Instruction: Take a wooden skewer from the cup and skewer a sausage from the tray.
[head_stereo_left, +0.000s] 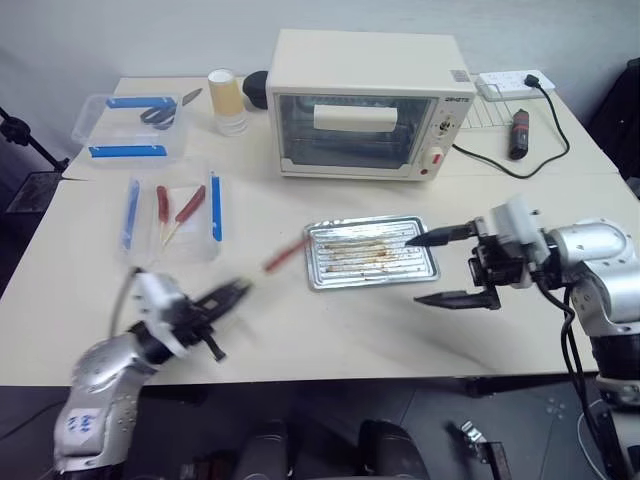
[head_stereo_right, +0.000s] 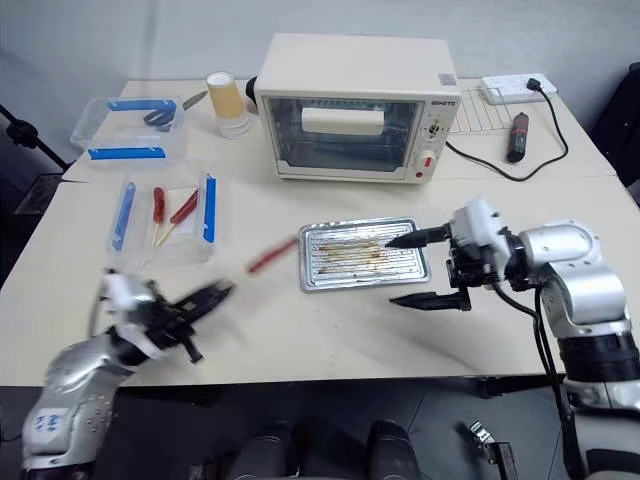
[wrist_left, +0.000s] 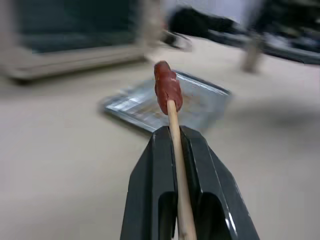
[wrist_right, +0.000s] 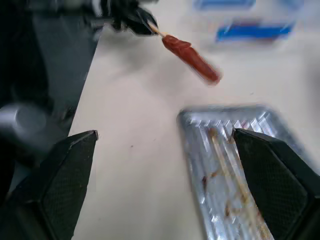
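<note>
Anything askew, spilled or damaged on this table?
Nothing spilled or damaged. The tray lies slightly askew on the table, bearing brown grease marks and no sausages. The sausage sits on the wooden skewer in the left tool.

Soft, even room light is falling across the table, leaving faint shadows beneath the tray and toaster oven. Motion blur is smearing the left gripper and its sausage in the head views. The toaster oven is sitting out of focus in the left wrist view.
</note>
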